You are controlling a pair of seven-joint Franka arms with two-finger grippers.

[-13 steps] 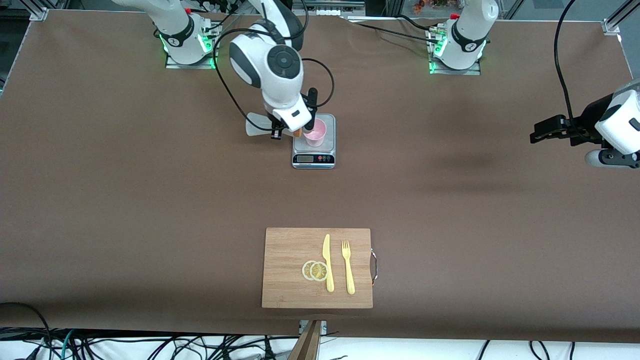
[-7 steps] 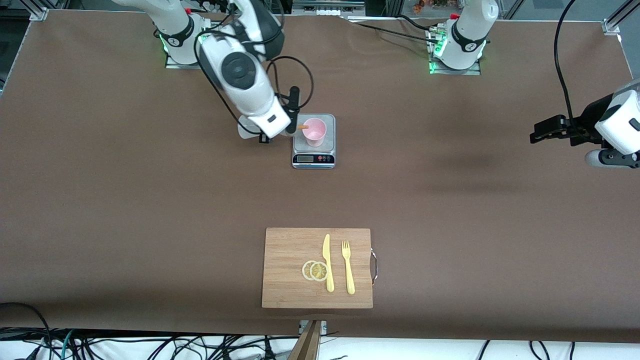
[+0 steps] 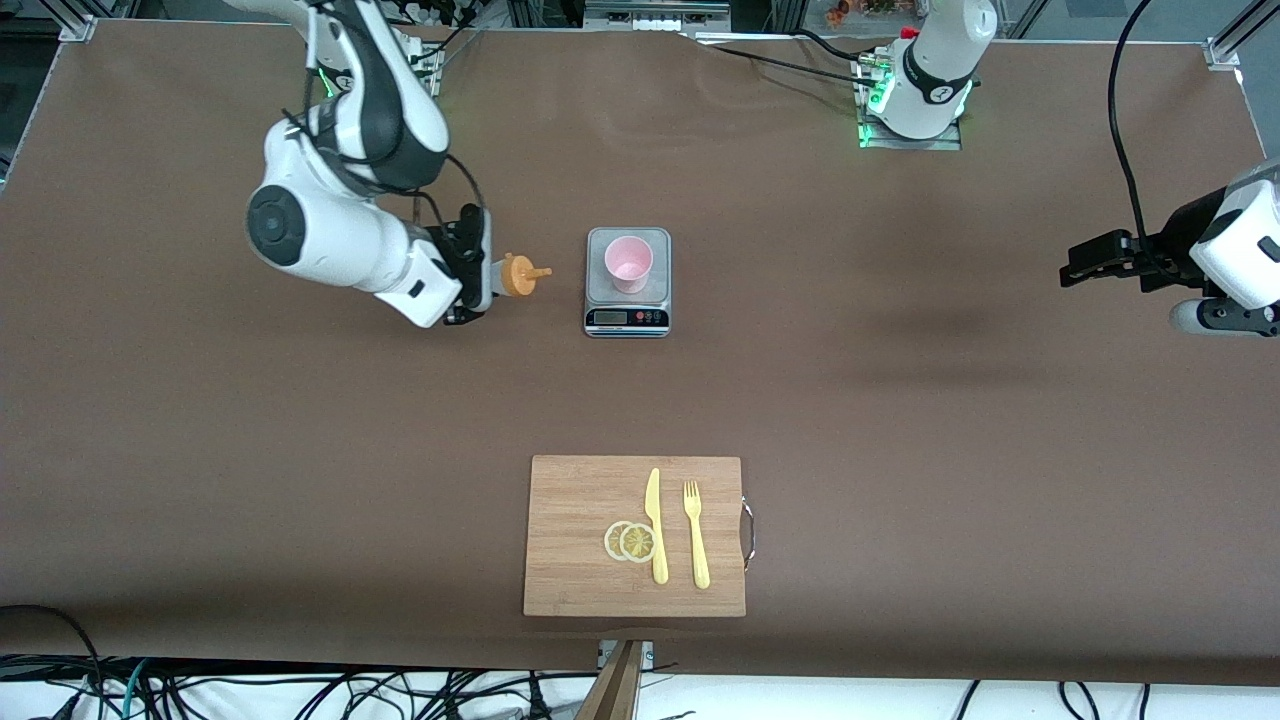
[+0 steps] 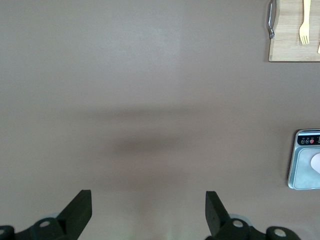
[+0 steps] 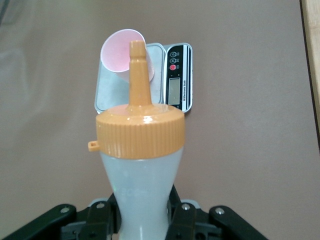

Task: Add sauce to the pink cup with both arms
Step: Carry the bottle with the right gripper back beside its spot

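Swinging away from the scale, the right gripper [image 3: 478,268] had carried the sauce bottle [image 3: 510,274] from over the pink cup [image 3: 628,264] to a spot over bare table toward the right arm's end, and the bottle now lay sideways in the air with its orange nozzle cap [image 5: 140,131] pointing back at the cup. Its fingers were clamped on the bottle's translucent lower body [image 5: 141,200]. The cup stood upright on the kitchen scale [image 3: 627,318]; whether any sauce sat in it was hard to judge, though its inside looked pale pink. The left gripper [image 3: 1095,255] waited with its fingers spread wide over the table's edge at the left arm's end, holding nothing. Nearer the front camera, a wooden cutting board [image 3: 570,560] carried a yellow knife [image 3: 655,525], a fork [image 3: 696,535] and lemon slices [image 3: 630,541]. The bottle is likely light and soft-walled, so a hard grip would squeeze sauce out; the body below the cap seems the safest hold.
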